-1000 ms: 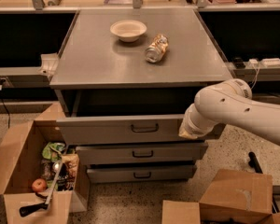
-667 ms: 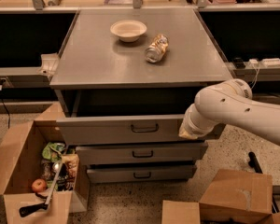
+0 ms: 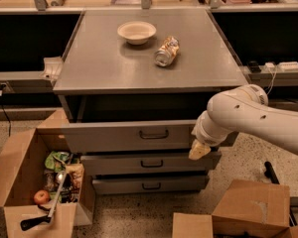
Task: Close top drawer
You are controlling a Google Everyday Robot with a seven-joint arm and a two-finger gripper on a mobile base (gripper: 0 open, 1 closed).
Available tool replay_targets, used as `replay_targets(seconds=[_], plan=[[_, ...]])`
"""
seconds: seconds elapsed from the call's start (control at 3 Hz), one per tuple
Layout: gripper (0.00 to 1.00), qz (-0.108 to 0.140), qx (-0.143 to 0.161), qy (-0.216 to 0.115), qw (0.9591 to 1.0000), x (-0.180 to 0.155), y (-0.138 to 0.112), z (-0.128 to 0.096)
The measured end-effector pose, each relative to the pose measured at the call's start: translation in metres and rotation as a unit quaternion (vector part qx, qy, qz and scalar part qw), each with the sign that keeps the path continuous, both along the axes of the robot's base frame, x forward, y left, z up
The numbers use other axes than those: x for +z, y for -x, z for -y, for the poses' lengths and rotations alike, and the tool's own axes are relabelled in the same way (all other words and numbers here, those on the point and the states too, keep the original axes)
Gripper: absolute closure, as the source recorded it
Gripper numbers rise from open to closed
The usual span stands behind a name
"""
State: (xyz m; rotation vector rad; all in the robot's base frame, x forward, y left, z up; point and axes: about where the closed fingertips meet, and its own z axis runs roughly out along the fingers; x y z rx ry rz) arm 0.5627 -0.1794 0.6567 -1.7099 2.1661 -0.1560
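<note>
Partly open top drawer (image 3: 114, 137), gripper (image 3: 198, 151) alongside

Cabinet top (image 3: 104, 68): bears a bowl and a can.
Bowl (image 3: 136, 32): near the rear edge, about midway along it.
Can (image 3: 167, 51): lying on its side, just right of and in front of the bowl, apart from it.
Top drawer (image 3: 114, 138): pulled out forward beyond the front edge, above the two lower drawers (image 3: 151, 163).
Gripper (image 3: 199, 150): below the front right corner, at the right end of the top drawer's front; the arm (image 3: 258, 120) comes in from the right.
Open box (image 3: 20, 182): on the floor below the front left corner, an apple (image 3: 41, 197) inside.
Second box (image 3: 251, 209): on the floor, front right.
</note>
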Motion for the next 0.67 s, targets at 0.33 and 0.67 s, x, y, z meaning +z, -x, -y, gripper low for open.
replay_targets(seconds=[0.33,0.67], plan=[[0.00,0.000,0.000,0.000,1.0000,0.0000,0.0000,0.0000],[0.00,0.000,0.000,0.000,1.0000,0.0000,0.0000,0.0000]])
